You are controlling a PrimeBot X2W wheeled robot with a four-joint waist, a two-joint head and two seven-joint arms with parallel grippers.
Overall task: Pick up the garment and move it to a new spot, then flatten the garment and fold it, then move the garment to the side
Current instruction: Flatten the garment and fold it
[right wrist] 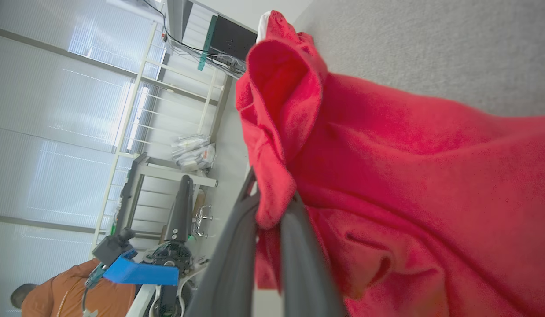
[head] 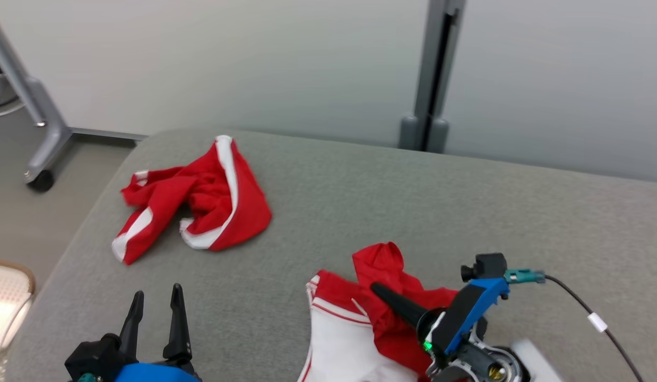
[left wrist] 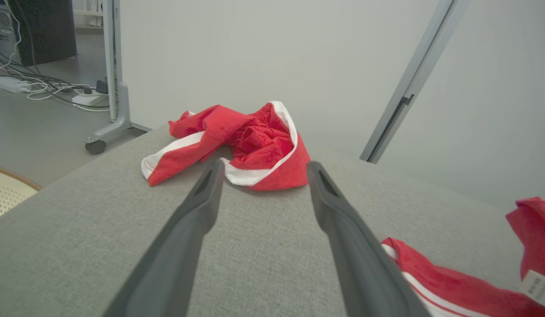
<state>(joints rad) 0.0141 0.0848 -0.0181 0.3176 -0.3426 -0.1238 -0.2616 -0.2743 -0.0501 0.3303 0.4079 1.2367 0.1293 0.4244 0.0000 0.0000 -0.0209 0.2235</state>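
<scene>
Garment (head: 384, 265) red, white panel, crumpled

No legible txt, brand or no. can be made out. A white tag (left wrist: 538, 288) is seen on the red garment (left wrist: 466, 290), w/ faint print too small to be read.

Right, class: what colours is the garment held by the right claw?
The garment is red and white; head view.
</scene>
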